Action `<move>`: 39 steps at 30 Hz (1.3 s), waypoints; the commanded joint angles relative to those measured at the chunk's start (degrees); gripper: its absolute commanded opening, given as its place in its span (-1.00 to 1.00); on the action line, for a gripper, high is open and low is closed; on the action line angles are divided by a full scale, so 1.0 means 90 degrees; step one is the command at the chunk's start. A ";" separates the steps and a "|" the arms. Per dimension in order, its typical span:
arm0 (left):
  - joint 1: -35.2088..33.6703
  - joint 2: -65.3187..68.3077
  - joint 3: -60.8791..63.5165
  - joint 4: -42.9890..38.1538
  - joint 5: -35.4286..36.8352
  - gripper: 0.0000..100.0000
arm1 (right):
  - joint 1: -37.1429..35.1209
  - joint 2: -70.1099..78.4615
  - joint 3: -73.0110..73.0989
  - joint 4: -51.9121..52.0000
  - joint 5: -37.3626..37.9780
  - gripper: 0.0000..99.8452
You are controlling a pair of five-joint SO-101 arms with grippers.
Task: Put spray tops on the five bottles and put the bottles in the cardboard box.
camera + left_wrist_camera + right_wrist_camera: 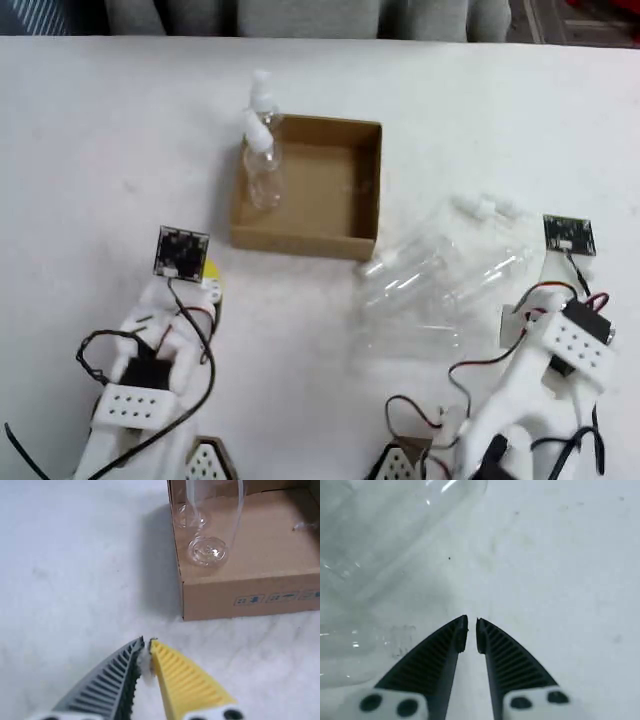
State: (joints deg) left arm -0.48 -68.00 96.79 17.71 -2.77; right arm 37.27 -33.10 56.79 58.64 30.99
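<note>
I see the open brown box (330,190); two clear sprayer-topped bottles (264,175) stand upright in its 10 o'clock corner, and loose bottles (450,275) lie jumbled at its 4 o'clock.

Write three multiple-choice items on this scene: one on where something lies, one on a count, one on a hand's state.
1. Where do the loose bottles lie relative to the cardboard box?
A. Inside it
B. Beside it, on the table
C. Stacked on top of it

2. How many bottles stand in the box?
A. None
B. Two
C. Five

3. What state is the left hand in?
A. Shut and empty
B. Wide open
C. Shut on a bottle

Answers:
1 B: the high view shows them lying flat on the table next to the box.
2 B: two standing bottles with spray tops are in one corner of the box.
3 A: its fingertips nearly meet, with nothing between them.
</note>
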 commanded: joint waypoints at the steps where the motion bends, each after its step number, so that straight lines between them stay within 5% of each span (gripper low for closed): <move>1: -0.0034 -0.0151 0.0010 0.0010 -0.0068 -0.96 | 0.0288 0.0493 -0.0361 0.0005 0.0322 -0.97; 19: -0.0044 -0.0151 0.0010 0.0010 -0.0068 -0.96 | -0.1763 0.2505 -0.1016 0.0513 -0.0654 -0.97; 39: -0.0054 -0.0151 0.0010 0.0010 -0.0068 -0.95 | -0.5748 0.2457 -0.1221 0.0757 -0.2227 -0.97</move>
State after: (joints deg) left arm -0.40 -68.00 96.79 17.71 -2.77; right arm -12.13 -10.42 48.00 64.97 11.91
